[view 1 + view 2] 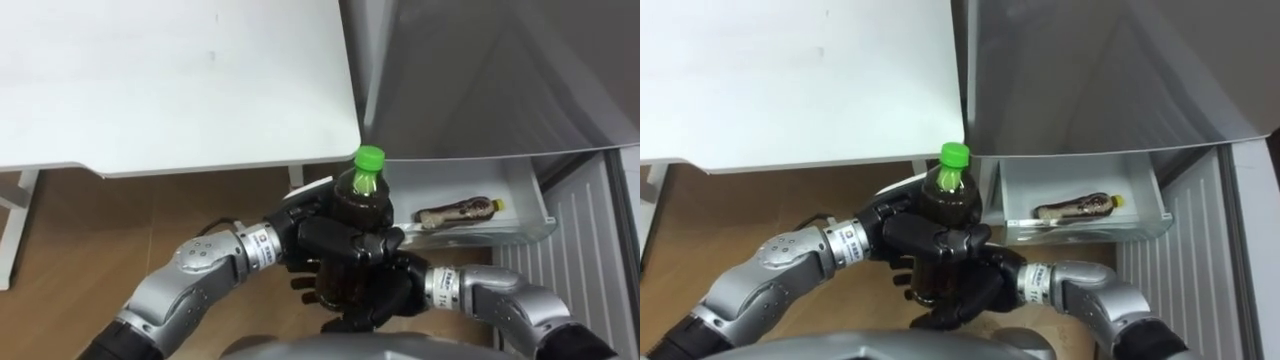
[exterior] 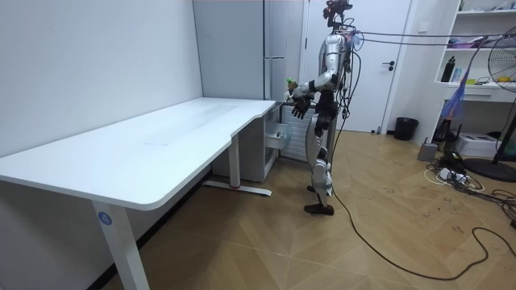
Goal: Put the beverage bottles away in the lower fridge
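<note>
The left hand (image 1: pixel 325 238), with the right hand (image 1: pixel 385 292) open just below it, curls round a dark, rounded plastic bottle (image 1: pixel 362 196) with a green cap, held upright before the smooth grey fridge's (image 1: pixel 480 80) open white drawer (image 1: pixel 532 208), where a second bottle (image 1: pixel 458 211) lies flat

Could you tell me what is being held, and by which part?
A green-capped bottle, by its body: left robot hand round the middle, right robot hand open lower down, not gripping it.

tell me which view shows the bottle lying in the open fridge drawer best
The right eye view: the lying bottle shows whole and unobstructed in the drawer. The left eye view shows it nearly as well. In the room view it is too small to tell.
</note>
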{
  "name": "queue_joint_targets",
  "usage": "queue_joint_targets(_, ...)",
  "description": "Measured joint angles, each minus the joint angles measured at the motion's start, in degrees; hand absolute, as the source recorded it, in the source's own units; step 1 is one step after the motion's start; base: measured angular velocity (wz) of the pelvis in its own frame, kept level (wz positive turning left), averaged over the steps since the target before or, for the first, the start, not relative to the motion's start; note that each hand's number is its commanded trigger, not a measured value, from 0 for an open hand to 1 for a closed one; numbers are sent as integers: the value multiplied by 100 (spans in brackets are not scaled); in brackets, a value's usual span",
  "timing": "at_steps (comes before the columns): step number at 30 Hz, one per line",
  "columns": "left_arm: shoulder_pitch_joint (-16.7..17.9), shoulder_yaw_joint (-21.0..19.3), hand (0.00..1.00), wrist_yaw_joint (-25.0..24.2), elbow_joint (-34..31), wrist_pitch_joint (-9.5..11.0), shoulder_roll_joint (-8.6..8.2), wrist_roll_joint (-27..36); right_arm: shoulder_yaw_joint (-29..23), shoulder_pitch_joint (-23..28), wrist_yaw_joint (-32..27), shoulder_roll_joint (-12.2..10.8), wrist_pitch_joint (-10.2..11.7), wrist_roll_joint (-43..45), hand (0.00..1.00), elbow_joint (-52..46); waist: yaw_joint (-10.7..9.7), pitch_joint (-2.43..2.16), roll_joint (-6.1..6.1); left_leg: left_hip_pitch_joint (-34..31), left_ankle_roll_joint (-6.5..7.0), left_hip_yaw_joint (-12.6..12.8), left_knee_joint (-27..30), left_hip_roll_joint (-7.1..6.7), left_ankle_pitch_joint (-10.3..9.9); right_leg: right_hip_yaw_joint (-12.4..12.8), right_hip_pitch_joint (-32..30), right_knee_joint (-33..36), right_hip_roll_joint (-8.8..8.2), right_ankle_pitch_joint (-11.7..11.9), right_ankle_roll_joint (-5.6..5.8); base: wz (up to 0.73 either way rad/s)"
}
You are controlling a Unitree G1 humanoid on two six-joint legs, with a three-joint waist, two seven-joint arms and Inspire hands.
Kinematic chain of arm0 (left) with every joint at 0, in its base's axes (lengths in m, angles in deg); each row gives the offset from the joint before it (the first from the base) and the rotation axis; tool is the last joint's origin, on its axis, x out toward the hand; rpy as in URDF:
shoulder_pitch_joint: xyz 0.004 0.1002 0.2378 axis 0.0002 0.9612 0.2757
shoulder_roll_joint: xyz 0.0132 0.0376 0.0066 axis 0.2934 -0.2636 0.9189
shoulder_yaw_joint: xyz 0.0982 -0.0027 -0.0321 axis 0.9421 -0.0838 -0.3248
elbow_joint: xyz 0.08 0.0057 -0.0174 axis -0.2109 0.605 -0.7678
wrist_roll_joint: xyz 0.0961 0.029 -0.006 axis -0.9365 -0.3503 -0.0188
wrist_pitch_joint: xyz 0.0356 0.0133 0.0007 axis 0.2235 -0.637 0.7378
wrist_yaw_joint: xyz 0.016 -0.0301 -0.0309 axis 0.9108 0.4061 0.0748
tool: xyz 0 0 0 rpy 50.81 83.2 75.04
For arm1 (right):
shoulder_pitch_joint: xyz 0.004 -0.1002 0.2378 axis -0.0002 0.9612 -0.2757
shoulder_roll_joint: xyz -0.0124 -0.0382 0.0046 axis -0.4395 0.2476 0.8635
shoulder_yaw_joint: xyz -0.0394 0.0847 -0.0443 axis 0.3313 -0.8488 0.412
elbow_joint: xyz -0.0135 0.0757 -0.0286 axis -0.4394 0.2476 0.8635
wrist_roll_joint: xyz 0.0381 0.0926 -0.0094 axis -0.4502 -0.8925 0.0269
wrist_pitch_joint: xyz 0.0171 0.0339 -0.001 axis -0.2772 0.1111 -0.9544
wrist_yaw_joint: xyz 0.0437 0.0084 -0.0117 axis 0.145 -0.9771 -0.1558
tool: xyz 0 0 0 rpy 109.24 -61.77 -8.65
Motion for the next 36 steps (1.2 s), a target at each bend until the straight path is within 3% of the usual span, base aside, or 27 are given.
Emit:
queue_joint_targets(8,-9,-130,100,1,0,1,-94,2,36,48,-355,-13,-3,-840,0,-11,6,-2,6,46,0,-2,-62,-2,0,4,-17,-6,5,0,0,0)
queue_joint_targets(9,-9,-140,100,1,0,1,-94,3,55,48,-396,-14,-4,-899,4,-16,6,-2,6,51,0,-2,-68,-2,0,4,-18,-3,5,0,0,0)
queue_joint_targets(11,-9,-151,100,2,3,1,-95,2,92,48,-479,-15,-3,-1029,53,-17,15,-1,4,60,0,-1,-84,-4,0,11,-21,-3,7,0,0,0)
queue_joint_targets(12,-9,-158,100,3,5,1,-97,3,98,48,-510,-22,-3,-1067,86,-19,19,0,-1,61,0,-1,-84,-5,1,17,-22,-1,7,0,0,0)
queue_joint_targets(13,-10,-172,100,3,7,1,-98,2,103,48,-530,-27,-3,-1090,100,-20,26,0,-4,61,0,0,-83,-5,1,19,-22,0,7,0,0,0)
queue_joint_targets(25,-11,-415,100,45,89,-18,-109,77,200,48,-1038,-43,28,-1271,100,-309,32,21,-42,110,2,3,-71,-12,2,57,63,-7,5,0,2,-1)
queue_joint_targets(30,-11,-470,100,91,89,-18,-205,126,198,48,-1043,-39,140,-1262,100,-307,-5,37,-63,132,2,6,-73,-13,2,67,83,-46,12,0,3,0)
queue_joint_targets(31,-11,-469,85,108,91,-18,-217,145,197,48,-1043,-38,143,-1262,100,-307,-6,38,-65,133,2,5,-74,-13,2,67,80,-46,12,0,3,0)
queue_joint_targets(32,-11,-467,53,119,95,-18,-227,152,197,48,-1043,-37,144,-1262,100,-307,-5,39,-67,135,2,5,-81,-13,2,67,76,-47,13,0,3,0)
queue_joint_targets(33,-11,-465,0,126,98,-18,-233,155,201,48,-1044,-34,144,-1262,100,-307,7,40,-69,134,2,3,-86,-13,2,63,76,-51,14,0,3,0)
queue_joint_targets(36,-11,-454,0,148,99,-19,-240,186,202,49,-1044,-27,147,-1262,100,-307,5,40,-68,137,2,3,-95,-13,2,58,62,-58,14,0,3,0)
